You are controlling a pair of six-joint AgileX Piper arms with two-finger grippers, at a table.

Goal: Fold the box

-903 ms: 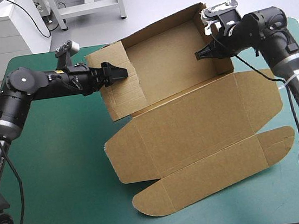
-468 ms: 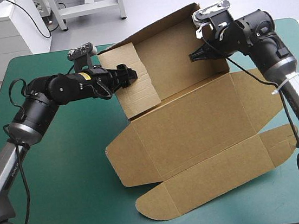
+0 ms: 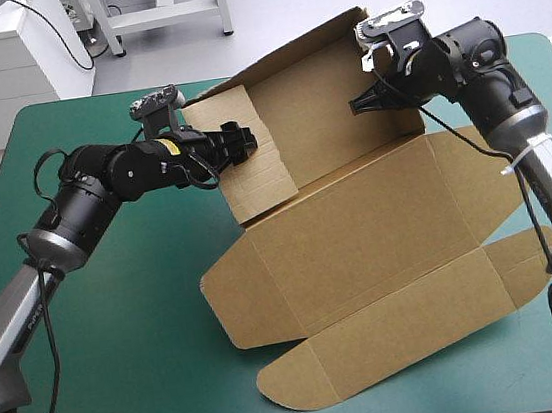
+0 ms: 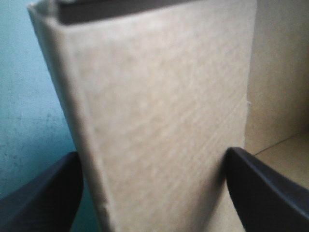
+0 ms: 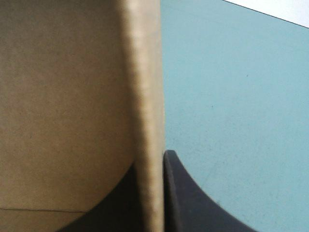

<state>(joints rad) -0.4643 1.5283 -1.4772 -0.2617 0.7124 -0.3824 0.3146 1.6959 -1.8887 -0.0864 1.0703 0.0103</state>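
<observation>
Brown box (image 3: 360, 236) looks light, stiff, easily creased — one raised wall stands inside my wide-open left gripper (image 3: 243, 140), the opposite wall pinched in my right gripper (image 3: 355, 106) — I'd hold wall edges near creases.

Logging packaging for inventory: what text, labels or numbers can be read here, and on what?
box: plain brown board, no print in any view.
yellow label on the left arm: too small to read.
Nothing else legible.
</observation>
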